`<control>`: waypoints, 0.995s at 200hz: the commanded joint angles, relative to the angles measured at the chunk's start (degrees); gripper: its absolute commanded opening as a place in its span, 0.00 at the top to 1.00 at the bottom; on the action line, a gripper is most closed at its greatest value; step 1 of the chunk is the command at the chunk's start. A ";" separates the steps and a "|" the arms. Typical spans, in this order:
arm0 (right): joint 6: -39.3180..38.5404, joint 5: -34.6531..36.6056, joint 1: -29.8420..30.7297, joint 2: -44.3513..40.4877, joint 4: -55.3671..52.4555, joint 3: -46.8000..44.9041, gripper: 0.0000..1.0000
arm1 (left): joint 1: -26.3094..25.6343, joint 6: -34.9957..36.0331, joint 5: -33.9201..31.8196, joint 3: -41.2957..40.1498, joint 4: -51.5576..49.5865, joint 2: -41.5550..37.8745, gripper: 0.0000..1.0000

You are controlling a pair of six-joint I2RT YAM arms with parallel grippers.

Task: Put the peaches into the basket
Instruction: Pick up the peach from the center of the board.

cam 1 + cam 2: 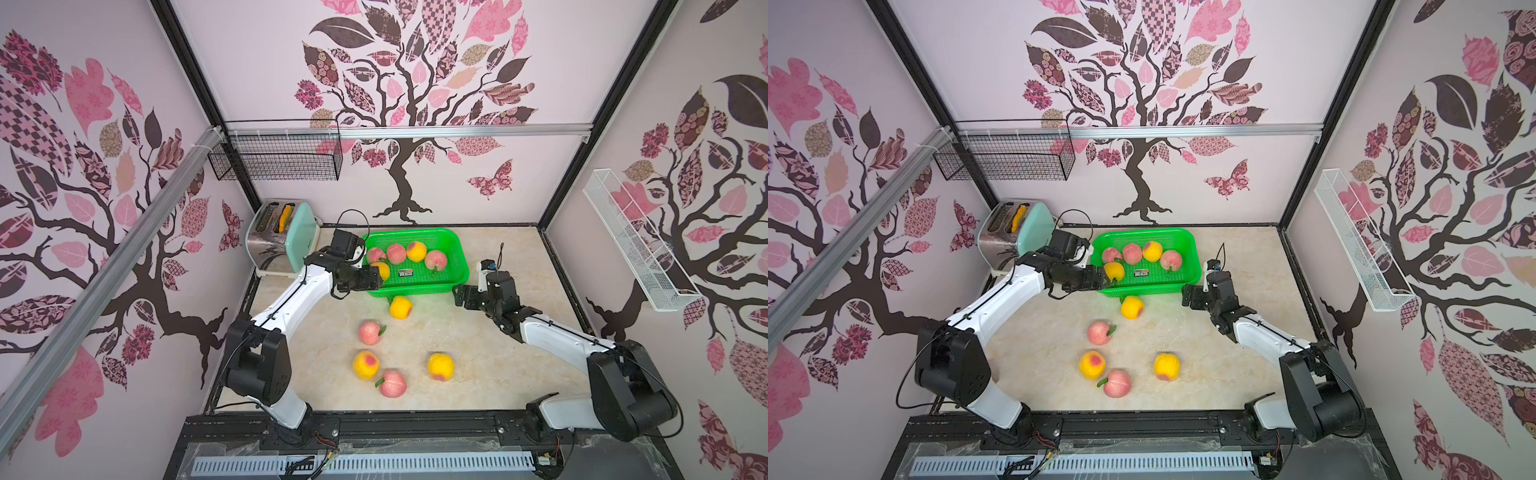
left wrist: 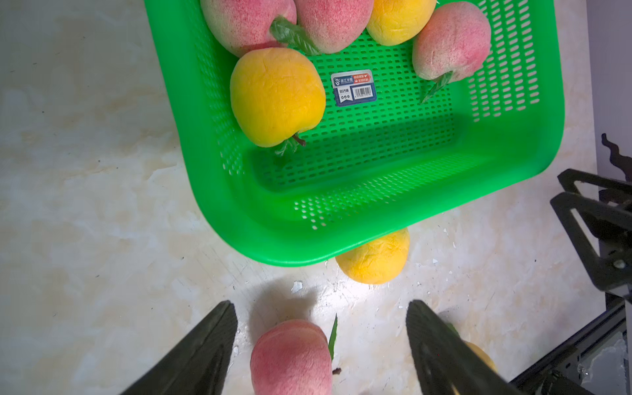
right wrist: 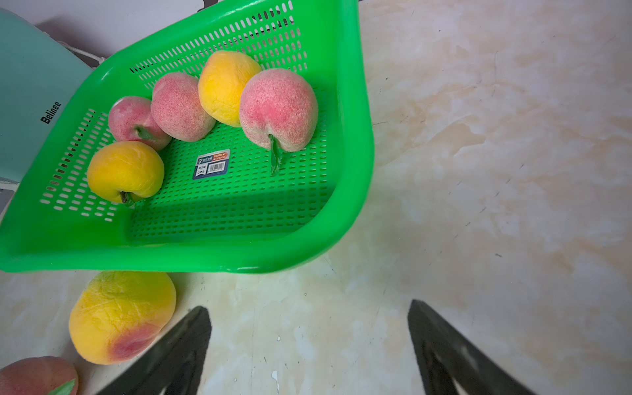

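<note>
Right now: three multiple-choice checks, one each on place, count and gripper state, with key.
1. The loose yellow peach closest to the basket lies: A by its near wall; B behind it; C at its right end.
2. Peaches in the basket: A three; B five; C seven.
3. The right gripper is: A open, empty; B shut on a peach; C shut on the rim.
Key: 1 A, the rim overhangs it in the wrist views. 2 B, three pink, two yellow. 3 A, jaws apart, nothing between.
</note>
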 commanded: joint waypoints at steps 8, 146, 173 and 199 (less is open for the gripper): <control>0.22 -0.19 0.17 0.97 0.99 1.97 0.07 | -0.16 2.23 -0.75 -1.03 -4.02 -2.62 0.18; 0.00 -0.40 0.20 0.73 0.74 2.04 0.07 | -0.27 1.05 0.71 -9.62 -8.05 -3.39 0.18; 0.05 -0.77 0.17 1.06 0.98 1.97 0.07 | -0.79 1.20 2.14 -9.19 -8.94 -0.23 0.19; -0.04 -0.51 0.19 0.82 0.96 1.92 0.07 | -1.95 1.88 2.28 -8.14 -10.27 1.98 0.19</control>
